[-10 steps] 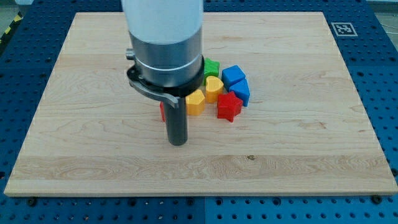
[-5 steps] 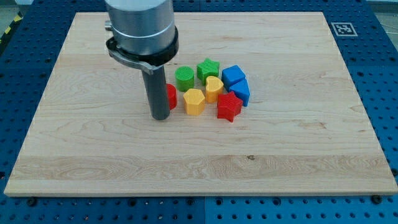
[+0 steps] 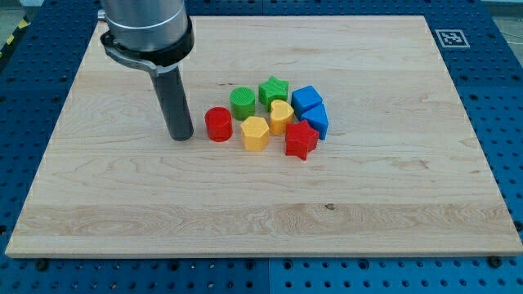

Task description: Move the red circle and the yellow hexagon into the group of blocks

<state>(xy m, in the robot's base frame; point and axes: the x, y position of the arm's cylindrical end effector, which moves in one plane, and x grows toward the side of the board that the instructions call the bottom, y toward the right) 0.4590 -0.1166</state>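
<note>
The red circle stands on the wooden board, just left of the yellow hexagon. The hexagon touches the cluster: a green circle, a green star, a yellow heart, two blue blocks and a red star. My tip rests on the board a short way left of the red circle, with a small gap between them.
The wooden board lies on a blue perforated table. A black-and-white marker sits at the board's top right corner. The arm's grey body rises at the view's top left.
My tip has moved left and up the view, from below the blocks to the left side of the red circle. The red circle is now fully uncovered.
</note>
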